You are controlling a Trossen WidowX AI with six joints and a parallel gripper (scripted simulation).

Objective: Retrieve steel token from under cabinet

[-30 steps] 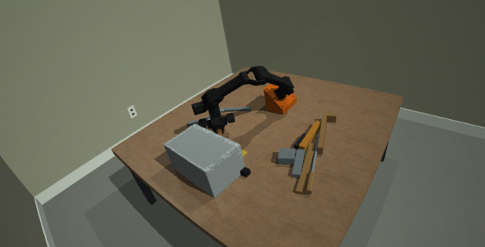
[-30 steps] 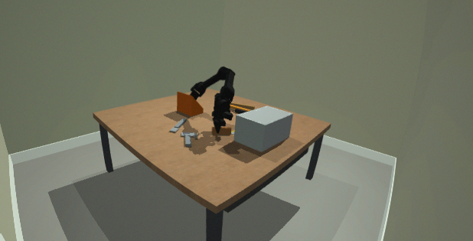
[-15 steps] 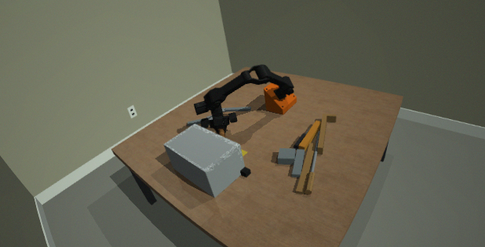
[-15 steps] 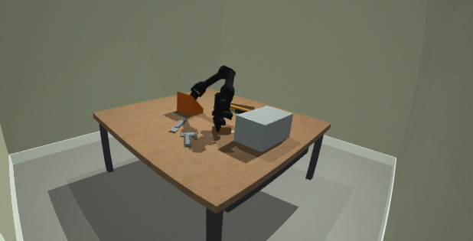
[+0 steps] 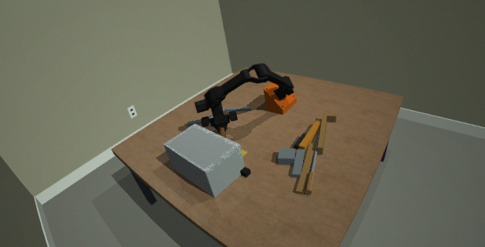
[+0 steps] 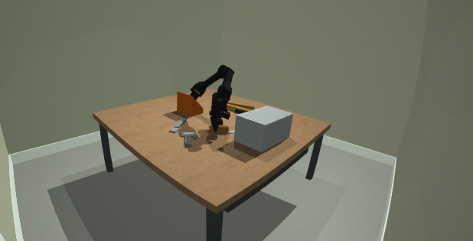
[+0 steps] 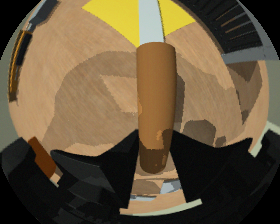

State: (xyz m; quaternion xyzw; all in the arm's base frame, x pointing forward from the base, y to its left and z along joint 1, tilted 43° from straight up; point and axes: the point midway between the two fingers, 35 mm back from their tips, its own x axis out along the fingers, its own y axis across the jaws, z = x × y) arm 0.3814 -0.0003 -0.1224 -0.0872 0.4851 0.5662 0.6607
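Wrist view: the gripper [image 5: 220, 128] [image 6: 216, 128] [image 7: 152, 132] holds a brown wooden handle [image 5: 222, 132] [image 6: 222, 130] [image 7: 157, 95], its two dark fingers standing roughly a third open, one on either side of the grip. From the handle's far end a pale flat blade [image 6: 231, 132] [image 7: 151, 22] runs forward across the yellow marked area [image 5: 244, 153] [image 7: 111, 19]; its tip lies outside the frame. At upper right stands the slotted, dark lower part of the cabinet [image 5: 204, 147] [image 6: 264, 128] [image 7: 225, 19]. The steel token cannot be made out in any view; from the task, it is presumably under the cabinet, though its exact place cannot be told.

The step in hand is judged to be lining up the tool for entry beneath the cabinet. Good practice: keep the blade low and level, so that it slides under the edge without striking the front, and pass it beside or beyond the token before drawing back. A push straight against the near rim would probably drive the token deeper. The pull should be slow and straight, with the grip checked for twist, since a round handle may roll between the fingers. Once the token is wholly within the yellow, the blade is best eased off sideways and laid down well apart from token and cabinet alike
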